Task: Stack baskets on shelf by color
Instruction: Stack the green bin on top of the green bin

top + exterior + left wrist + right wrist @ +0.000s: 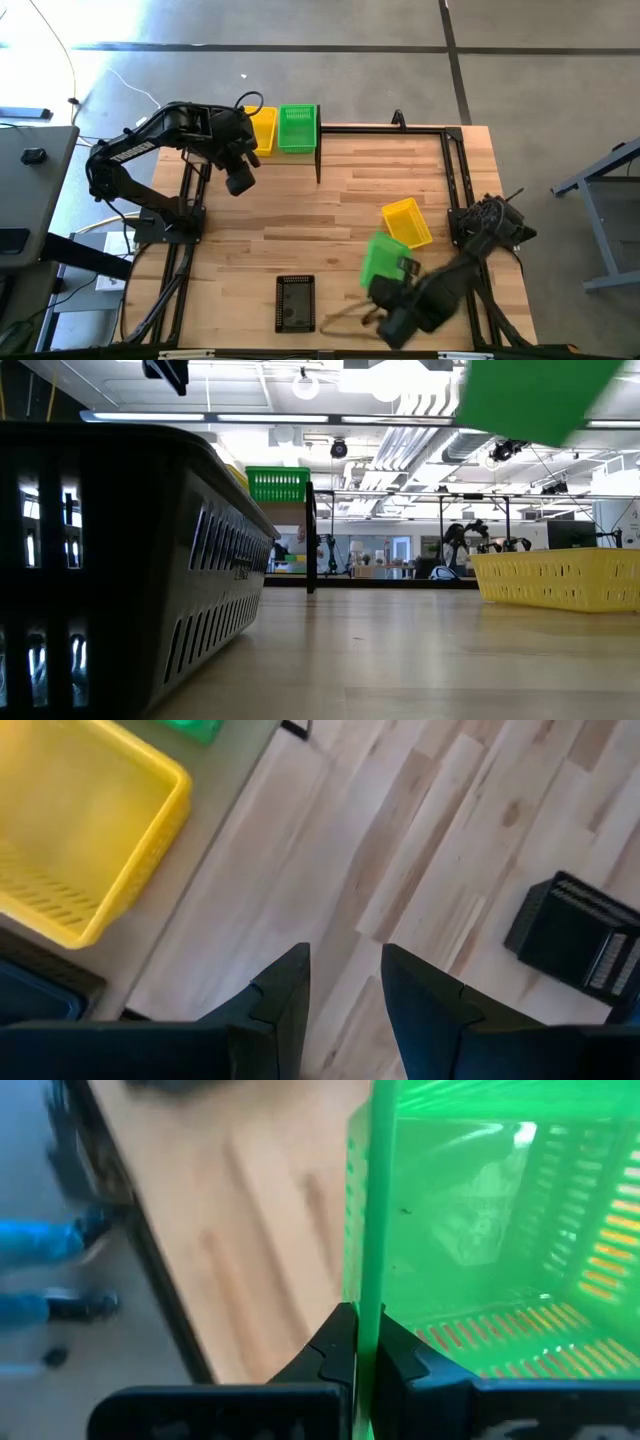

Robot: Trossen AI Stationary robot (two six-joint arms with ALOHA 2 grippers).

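Note:
My right gripper point(368, 1348) is shut on a bright green basket point(380, 258), held up over the table's near right part; it shows at the top of the low view point(535, 395). A yellow basket point(407, 222) rests by its bottom on the table just beyond it. A black basket point(295, 302) sits near the near edge. Another yellow basket point(263, 128) and a green one point(298, 128) stand on the shelf point(225, 815) at the far left. My left gripper point(345, 982) hovers open above the table, beside the shelf. My right gripper pinches the green basket's wall point(368, 1230) at its near end, one finger inside the basket and one outside. The fingers lie along the wall, which runs edge-on between them. The basket is lifted clear of the table, tilted point(535, 395).
The shelf's black metal frame post point(318, 165) stands by the green basket. Thin black rails point(452, 170) run along the table's far and right sides. Bare tabletop point(340, 210) lies between the shelf and the right-hand baskets. My right arm's cord point(335, 315) hangs by the near edge.

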